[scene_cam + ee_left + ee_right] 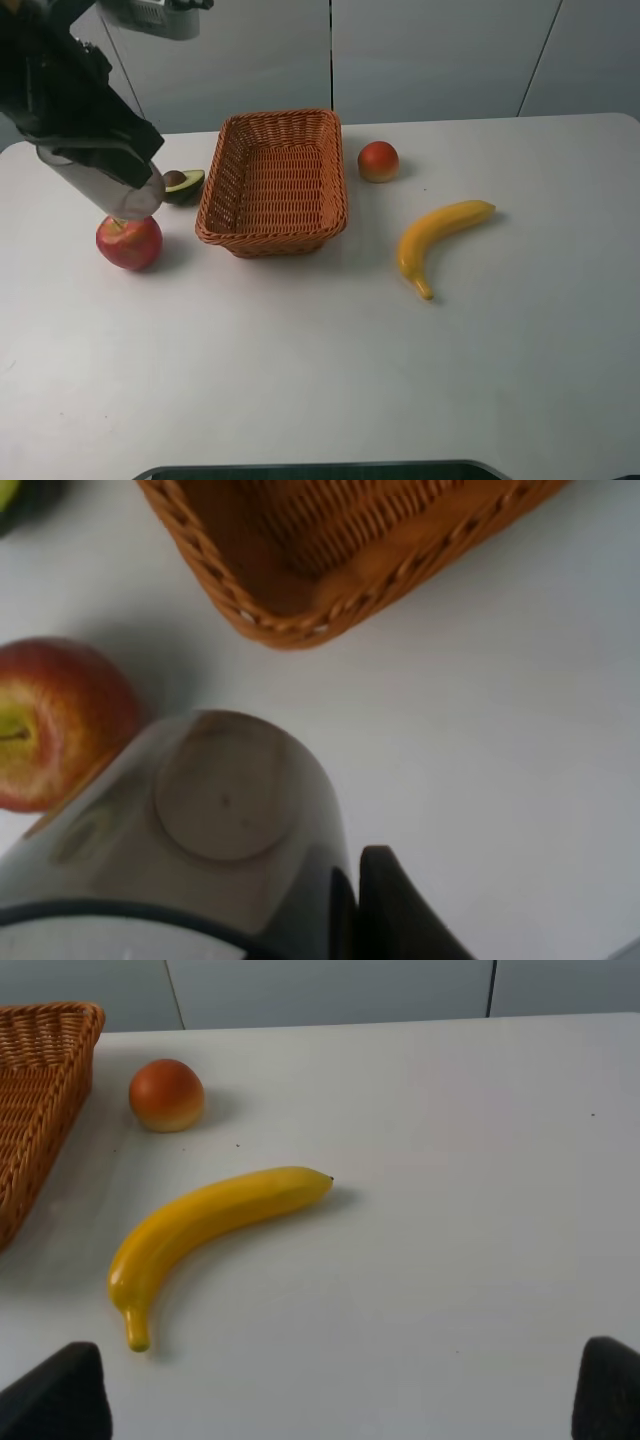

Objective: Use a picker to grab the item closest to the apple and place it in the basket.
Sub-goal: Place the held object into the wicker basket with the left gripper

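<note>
A red apple (128, 242) lies at the table's left, and half an avocado (184, 185) rests just behind it, against the orange wicker basket (270, 243). My left gripper (100, 150) is shut on the picker (112, 187), a translucent grey tube whose round end hangs over the apple's top, beside the avocado. The left wrist view shows the picker (225, 800), the apple (55, 720), a sliver of avocado (12, 495) and the basket's corner (300, 630). My right gripper (340, 1400) is open over bare table, seen only in its wrist view.
A yellow banana (440, 240) lies right of the basket, with a round orange-red fruit (378, 161) behind it near the basket's far right corner. A dark edge (320, 470) runs along the table's front. A white wall stands behind.
</note>
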